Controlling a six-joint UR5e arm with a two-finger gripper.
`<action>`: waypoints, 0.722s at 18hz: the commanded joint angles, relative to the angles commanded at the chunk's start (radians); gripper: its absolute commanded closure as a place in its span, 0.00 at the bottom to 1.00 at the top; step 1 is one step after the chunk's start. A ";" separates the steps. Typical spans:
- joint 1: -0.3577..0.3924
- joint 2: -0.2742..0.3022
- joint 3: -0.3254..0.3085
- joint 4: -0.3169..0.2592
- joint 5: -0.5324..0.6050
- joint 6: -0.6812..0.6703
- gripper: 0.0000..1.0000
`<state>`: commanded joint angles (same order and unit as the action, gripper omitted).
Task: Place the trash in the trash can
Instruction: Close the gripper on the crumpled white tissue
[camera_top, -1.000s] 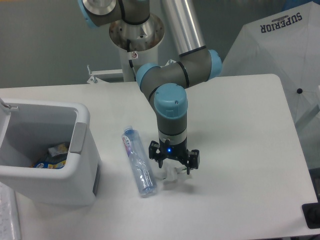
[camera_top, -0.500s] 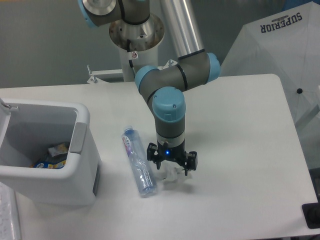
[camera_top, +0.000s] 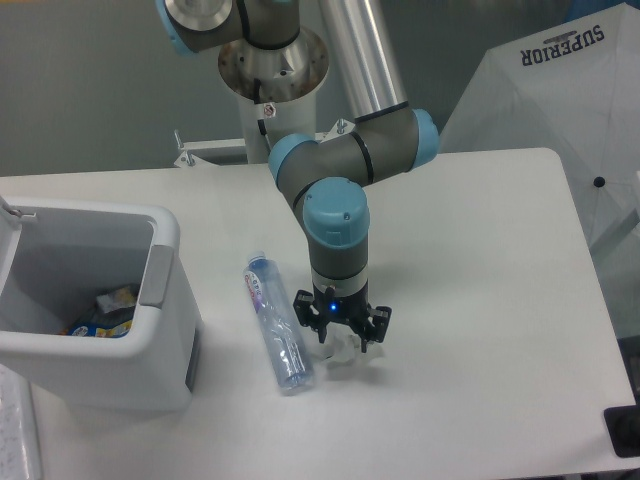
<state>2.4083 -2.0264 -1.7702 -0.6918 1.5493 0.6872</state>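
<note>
The white tissue wad lies on the white table just right of the clear plastic bottle, which lies flat with its blue, red and white label toward the back. My gripper points straight down onto the wad, its fingers open and standing either side of it; the wad's top is hidden under the gripper. The white trash can with a grey side handle stands at the left, apart from the bottle.
A colourful wrapper lies inside the can. The robot base stands at the table's back. A white canopy marked SUPERIOR is at the right rear. A black object sits at the table's front right corner.
The gripper has shifted slightly left and lower onto the wad, and its fingers stand a little closer together. The bottle and can have not moved.
</note>
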 joint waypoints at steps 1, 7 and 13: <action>0.000 0.000 0.002 0.002 0.000 0.002 0.47; -0.003 0.003 0.005 0.002 -0.003 0.000 0.87; -0.003 0.006 0.012 0.003 -0.008 -0.009 0.87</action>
<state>2.4053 -2.0203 -1.7580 -0.6888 1.5417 0.6780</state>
